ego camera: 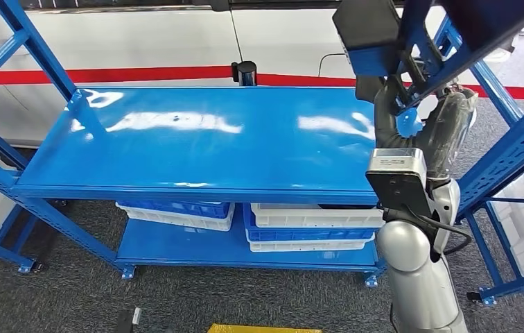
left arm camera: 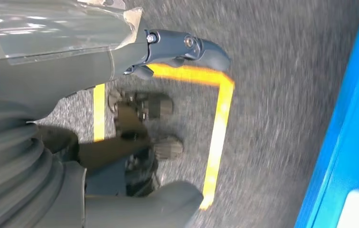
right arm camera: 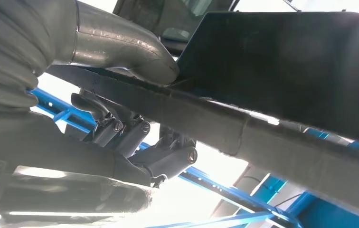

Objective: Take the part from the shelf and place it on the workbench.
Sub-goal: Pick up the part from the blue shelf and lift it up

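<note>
A flat black part [ego camera: 369, 31] is up at the top right of the head view, against the blue shelf frame [ego camera: 516, 146]. My right hand [ego camera: 446, 121], wrapped in clear plastic, is raised to it. In the right wrist view the thumb [right arm camera: 125, 47] presses on one face of the part [right arm camera: 282, 66] and the dark fingers [right arm camera: 168, 156] curl under the other, so the hand grips it. The blue workbench top [ego camera: 211, 139] lies bare, below and to the left of the part. My left hand [left arm camera: 73, 52] hangs over the grey floor, fingers apart, holding nothing.
White and blue bins [ego camera: 176, 214] [ego camera: 308, 225] sit on the lower level under the bench top. Behind the bench is a white vehicle, with a red barrier belt strung from a short black post [ego camera: 245, 71]. Yellow tape [left arm camera: 220, 118] marks the floor near my feet.
</note>
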Robot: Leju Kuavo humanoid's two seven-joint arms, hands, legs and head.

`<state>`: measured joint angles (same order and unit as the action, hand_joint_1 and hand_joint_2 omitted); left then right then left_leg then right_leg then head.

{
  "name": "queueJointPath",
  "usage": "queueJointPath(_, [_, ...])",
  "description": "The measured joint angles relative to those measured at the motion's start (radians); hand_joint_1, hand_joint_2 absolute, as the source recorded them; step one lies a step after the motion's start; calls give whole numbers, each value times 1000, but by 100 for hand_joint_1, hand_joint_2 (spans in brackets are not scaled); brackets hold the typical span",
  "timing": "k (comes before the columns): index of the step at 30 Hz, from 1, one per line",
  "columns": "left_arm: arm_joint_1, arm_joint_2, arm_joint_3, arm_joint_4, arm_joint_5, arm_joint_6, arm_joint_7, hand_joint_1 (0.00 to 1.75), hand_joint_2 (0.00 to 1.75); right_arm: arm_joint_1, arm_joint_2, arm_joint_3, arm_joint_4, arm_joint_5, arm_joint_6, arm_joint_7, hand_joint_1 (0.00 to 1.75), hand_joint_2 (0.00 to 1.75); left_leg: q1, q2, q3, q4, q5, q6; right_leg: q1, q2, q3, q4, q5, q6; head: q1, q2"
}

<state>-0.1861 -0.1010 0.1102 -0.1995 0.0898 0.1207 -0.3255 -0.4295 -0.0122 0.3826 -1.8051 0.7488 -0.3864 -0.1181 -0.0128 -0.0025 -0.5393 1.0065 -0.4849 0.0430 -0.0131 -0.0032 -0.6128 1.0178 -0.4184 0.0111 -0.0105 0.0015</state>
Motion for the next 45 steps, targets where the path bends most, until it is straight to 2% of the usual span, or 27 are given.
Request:
queueJointPath(2, [1, 2, 7, 0, 7, 2, -10, 0, 175, -7, 6, 1, 2, -6, 0, -2, 175, 175, 4, 4, 0, -24, 23, 8, 2, 0, -11, 7, -6, 9, -4, 0])
queueJointPath(3, [1, 2, 10, 0, 10, 2, -14, 0, 175, -13, 8, 1, 3, -9, 0, -3, 175, 175, 8, 7, -3, -37, 37, 13, 5, 1, -23, 29, -27, 9, -1, 0])
queueJointPath(5, [3, 3, 17, 0, 15, 1, -23, 0, 175, -25, 11, 3, 7, -17, 0, -6, 175, 175, 12, 10, -19, -49, 61, 16, 3, 2, -62, 130, -100, 3, 4, 0])
queueJointPath(7, [9, 3, 24, 0, 21, -1, -29, 0, 175, -29, 14, 5, 15, -29, 0, -11, 175, 175, 14, 11, -42, -47, 77, 13, -4, 2, -87, 242, -152, 11, 7, 0])
queueJointPath(8, [13, 3, 29, 0, 24, -2, -31, 0, 175, -30, 15, 6, 20, -38, 1, -15, 175, 175, 16, 11, -54, -46, 86, 9, -9, 2, -80, 260, -154, 22, 7, 0])
queueJointPath(9, [15, 3, 32, 0, 27, -2, -34, 0, 175, -31, 17, 6, 24, -47, 3, -19, 175, 175, 19, 11, -66, -43, 93, 4, -13, 2, -54, 240, -140, 36, 7, 0])
queueJointPath(11, [17, 4, 40, 0, 32, -4, -39, 0, 175, -38, 23, 8, 32, -66, 8, -27, 175, 175, 23, 11, -91, -30, 104, -8, -23, 1, 36, 116, -107, 61, 8, 0])
queueJointPath(12, [18, 5, 44, 0, 34, -4, -41, 0, 175, -41, 27, 10, 36, -73, 10, -30, 175, 175, 24, 10, -103, -21, 108, -15, -22, 3, 76, 56, -102, 64, 9, 0])
queueJointPath(14, [19, 8, 51, 0, 37, -5, -43, 0, 175, -46, 35, 12, 45, -85, 14, -35, 175, 175, 20, 9, -119, -6, 117, -27, -18, 7, 107, -3, -109, 56, 11, 0])
queueJointPath(16, [24, 10, 57, 0, 42, -9, -44, 0, 175, -50, 43, 14, 56, -97, 23, -37, 175, 175, 21, 6, -126, -2, 128, -34, -19, 8, 93, 1, -101, 39, 7, 0])
queueJointPath(17, [27, 11, 61, 0, 44, -12, -44, 0, 175, -54, 48, 15, 63, -102, 29, -38, 175, 175, 24, 5, -134, 7, 118, -38, -20, 8, 86, 3, -94, 27, 4, 0])
queueJointPath(18, [30, 12, 65, 0, 46, -15, -45, 0, 175, -59, 53, 16, 70, -107, 36, -38, 175, 175, 28, 5, -143, 26, 94, -42, -22, 7, 78, 4, -86, 15, 2, 0])
queueJointPath(20, [31, 12, 70, 0, 46, -20, -46, 0, 175, -74, 63, 17, 86, -110, 48, -38, 175, 175, 31, 4, -176, 124, 0, -50, -19, 5, 59, 4, -67, -7, -1, 0])
queueJointPath(22, [31, 12, 73, 0, 46, -22, -47, 0, 175, -83, 70, 18, 101, -110, 55, -37, 175, 175, 31, 3, -205, 255, -76, -54, -15, 4, 36, 5, -49, -16, -4, 0])
queueJointPath(24, [31, 12, 75, 0, 45, -22, -47, 0, 175, -84, 73, 18, 114, -109, 59, -34, 175, 175, 32, 4, -186, 294, -72, -51, -12, 3, 15, 5, -32, -15, -5, 0])
queueJointPath(26, [29, 12, 75, -1, 44, -22, -47, 0, 175, -86, 75, 18, 122, -108, 60, -32, 175, 175, 31, 2, -101, 199, -30, -40, -10, 3, -1, 5, -18, -10, -5, 0])
queueJointPath(28, [26, 13, 76, -2, 41, -24, -47, 0, 175, -90, 76, 17, 128, -107, 59, -31, 175, 175, 26, -1, -5, 65, -21, -29, -6, 3, -11, 6, -4, 0, -4, 0])
queueJointPath(30, [22, 14, 76, -2, 39, -27, -47, 0, 175, -95, 78, 16, 132, -106, 58, -29, 175, 175, 18, -3, 31, 2, -29, -23, -6, 1, -16, 3, 11, 15, -4, 0])
queueJointPath(32, [21, 12, 76, -2, 39, -28, -46, 0, 175, -97, 79, 16, 138, -106, 58, -29, 175, 175, 15, 1, 24, -9, -14, -15, -6, 0, -22, 1, 19, 30, -4, 0])
queueJointPath(33, [20, 11, 77, -2, 39, -30, -46, 0, 175, -99, 79, 16, 142, -105, 58, -29, 175, 175, 16, 3, 17, -15, -1, -8, -4, 1, -32, 14, 5, 30, -2, 0])
queueJointPath(34, [19, 10, 77, -2, 39, -31, -46, 0, 175, -101, 78, 15, 145, -105, 58, -29, 175, 175, 17, 6, 7, -21, 13, -2, -3, 1, -47, 44, -24, 27, 0, 0])
queueJointPath(36, [17, 11, 79, -3, 41, -34, -47, 0, 175, -104, 78, 15, 151, -105, 59, -28, 175, 175, 17, 9, -19, -25, 37, 8, -3, 1, -86, 160, -109, 14, 6, 0])
queueJointPath(38, [17, 11, 82, -3, 46, -38, -49, 0, 175, -105, 78, 15, 160, -106, 60, -27, 175, 175, 14, 11, -47, -24, 59, 10, -3, 1, -105, 270, -151, 19, 8, 0])
queueJointPath(39, [17, 11, 84, -3, 50, -42, -51, 0, 175, -106, 78, 15, 166, -109, 61, -26, 175, 175, 13, 12, -62, -23, 70, 9, -3, 1, -95, 287, -145, 28, 9, 0])
queueJointPath(41, [16, 10, 90, -3, 57, -50, -55, 0, 175, -113, 78, 14, 177, -117, 62, -28, 175, 175, 13, 11, -88, -20, 91, 4, -3, 1, -20, 210, -105, 44, 9, 0])
queueJointPath(43, [15, 9, 95, -3, 61, -55, -58, 0, 175, -127, 80, 14, 186, -124, 62, -31, 175, 175, 10, 11, -109, -12, 107, -5, 1, 1, 86, 61, -97, 40, 9, 0])
queueJointPath(45, [13, 7, 99, -4, 63, -60, -57, 0, 175, -137, 80, 14, 194, -127, 62, -35, 175, 175, 7, 11, -121, -10, 125, -14, 8, 3, 133, -25, -112, 26, 8, 0])
